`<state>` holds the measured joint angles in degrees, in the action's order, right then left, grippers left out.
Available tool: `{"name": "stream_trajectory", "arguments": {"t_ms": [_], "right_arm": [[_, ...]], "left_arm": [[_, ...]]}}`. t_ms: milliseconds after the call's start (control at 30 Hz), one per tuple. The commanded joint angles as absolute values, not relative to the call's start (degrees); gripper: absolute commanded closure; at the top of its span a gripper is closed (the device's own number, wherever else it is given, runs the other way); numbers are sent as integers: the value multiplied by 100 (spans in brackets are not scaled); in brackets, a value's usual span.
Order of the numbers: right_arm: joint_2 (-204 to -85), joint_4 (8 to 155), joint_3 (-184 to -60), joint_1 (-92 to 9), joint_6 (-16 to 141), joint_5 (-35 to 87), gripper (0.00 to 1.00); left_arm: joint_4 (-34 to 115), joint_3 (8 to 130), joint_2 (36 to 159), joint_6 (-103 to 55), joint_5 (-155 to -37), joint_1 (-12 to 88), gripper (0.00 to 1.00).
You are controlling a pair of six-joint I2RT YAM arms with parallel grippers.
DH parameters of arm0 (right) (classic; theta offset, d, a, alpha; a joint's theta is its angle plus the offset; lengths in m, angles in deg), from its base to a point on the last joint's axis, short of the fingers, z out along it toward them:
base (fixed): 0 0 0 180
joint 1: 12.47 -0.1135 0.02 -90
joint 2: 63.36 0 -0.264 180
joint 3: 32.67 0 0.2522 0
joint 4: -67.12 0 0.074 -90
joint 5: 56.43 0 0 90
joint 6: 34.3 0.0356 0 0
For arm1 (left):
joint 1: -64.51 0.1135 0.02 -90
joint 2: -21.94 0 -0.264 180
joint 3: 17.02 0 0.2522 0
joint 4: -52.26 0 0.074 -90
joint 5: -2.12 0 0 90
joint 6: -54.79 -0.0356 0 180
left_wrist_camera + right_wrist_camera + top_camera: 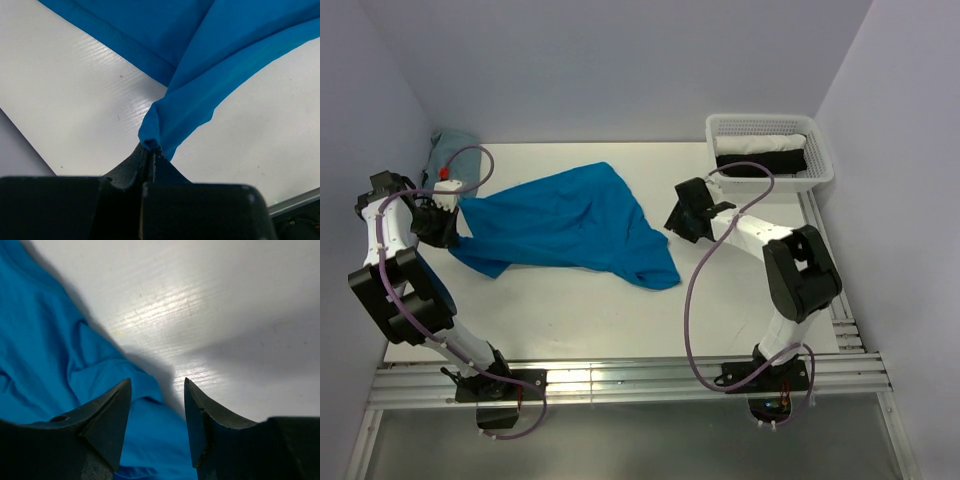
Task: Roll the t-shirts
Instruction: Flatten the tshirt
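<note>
My L gripper (151, 152) is pinching a bunched edge of turquoise tee (570, 222); R gripper (156, 410) is hovering, jaws apart, over its hem & table (225, 315).

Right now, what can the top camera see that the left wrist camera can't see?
Only the top camera shows the whole turquoise t-shirt lying rumpled, the left arm and right arm, the white basket at the far right with rolled things inside, and a pale cloth in the far left corner. Only the left wrist camera shows, up close, the left jaws shut on a bunched corner of the shirt. Both show the blue fabric and the white table.
</note>
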<state>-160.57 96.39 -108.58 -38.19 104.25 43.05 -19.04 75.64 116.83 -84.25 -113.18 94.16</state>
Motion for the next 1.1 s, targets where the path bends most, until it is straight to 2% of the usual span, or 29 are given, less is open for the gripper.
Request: {"name": "stream_trajectory", "arguments": {"t_ms": [0,233,300,367,400,467,533,700,733,867,933,1000,1067], "right_arm": [[-16433,9231,-11051,-3805,10421,3570,46],[-16795,8485,-10805,-3770,10693,2874,42],[-16812,8379,-10726,-3761,10746,2812,46],[-16865,8387,-10786,-3752,10729,2777,60],[-16900,8396,-10813,-3735,10720,2742,79],[-16874,8352,-10892,-3639,10702,2584,100],[-16795,8552,-11041,-3524,10624,2653,100],[-16006,8747,-11796,-3023,10203,3346,100],[-15952,8895,-12024,-2883,10106,3348,100],[-15759,9555,-13648,-2627,9675,3743,100],[-15530,9870,-14037,-2548,9490,3875,100],[-15249,10100,-14451,-2513,9341,3937,100],[-14699,10233,-14348,-2504,9279,4051,100]], "left_arm": [[-1995,7848,11686,-8505,-11310,9422,100],[-2074,8024,11669,-8496,-11310,9422,100],[-2126,8085,11677,-8504,-11328,9413,100],[-2153,8181,11712,-8478,-11380,9413,100],[-2170,8234,11730,-8443,-11389,9413,100],[-2075,8444,11774,-8242,-11468,9413,100],[-1838,8682,11818,-8013,-11530,9413,100],[-907,10385,12371,-6696,-12207,9404,100],[-722,11015,12502,-6450,-12259,9352,100],[122,12396,13178,-5238,-12409,9308,100],[342,12873,13276,-5016,-12418,9307,100],[535,12911,13155,-4901,-12479,9316,100],[798,12395,12655,-4831,-12663,9351,100]]}}
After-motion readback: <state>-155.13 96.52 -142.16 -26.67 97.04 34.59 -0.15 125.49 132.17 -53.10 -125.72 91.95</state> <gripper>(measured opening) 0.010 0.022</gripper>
